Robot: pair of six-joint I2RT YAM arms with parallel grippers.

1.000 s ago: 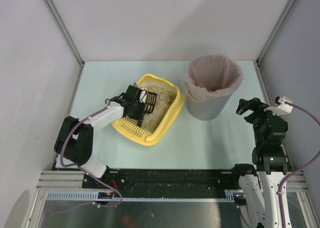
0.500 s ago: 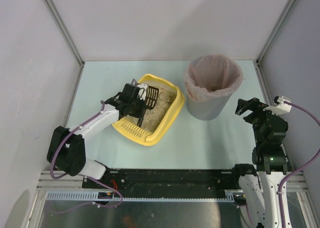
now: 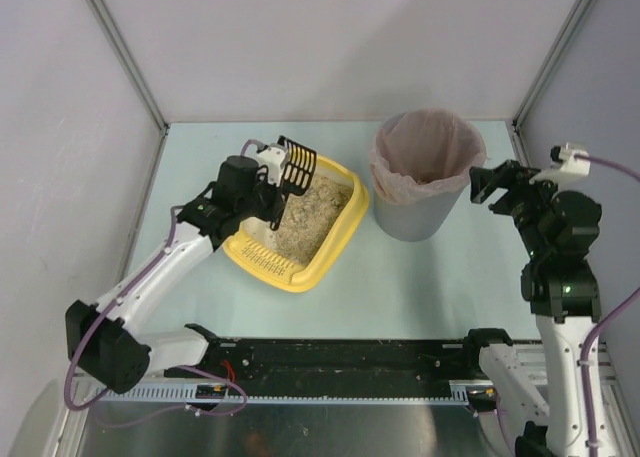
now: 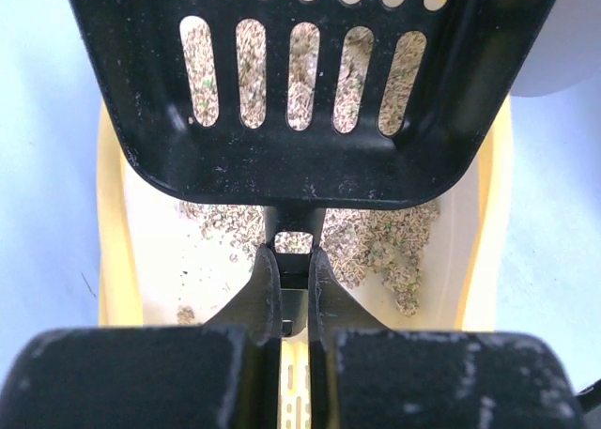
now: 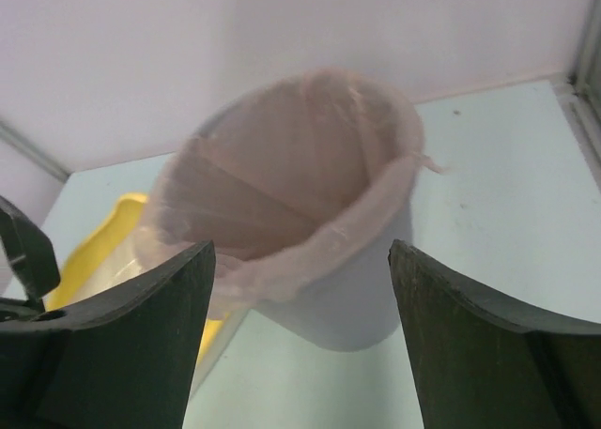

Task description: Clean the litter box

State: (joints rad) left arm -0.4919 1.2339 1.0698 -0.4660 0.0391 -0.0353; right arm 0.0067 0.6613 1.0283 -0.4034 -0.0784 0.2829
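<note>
The yellow litter box [image 3: 330,239] with beige litter lies mid-table, its slotted lip toward the near left. My left gripper [image 3: 262,177] is shut on the handle of a black slotted scoop [image 3: 297,164], held raised over the box's far left end. In the left wrist view the scoop [image 4: 300,91] fills the top, litter showing through its slots, with the box [image 4: 113,260] below and my gripper [image 4: 293,269] clamped on the handle. My right gripper [image 3: 487,185] is open and empty, just right of the grey bin [image 3: 425,177]. In the right wrist view its fingers [image 5: 141,335] frame the bin [image 5: 310,222].
The grey round bin with pinkish liner stands right of the litter box, almost touching it. Grey walls close the table on the left, back and right. A metal rail [image 3: 330,362] runs along the near edge by the arm bases.
My left gripper has lifted the scoop out of the litter and moved it up and toward the far left end of the box. My right gripper has risen and moved toward the bin.
</note>
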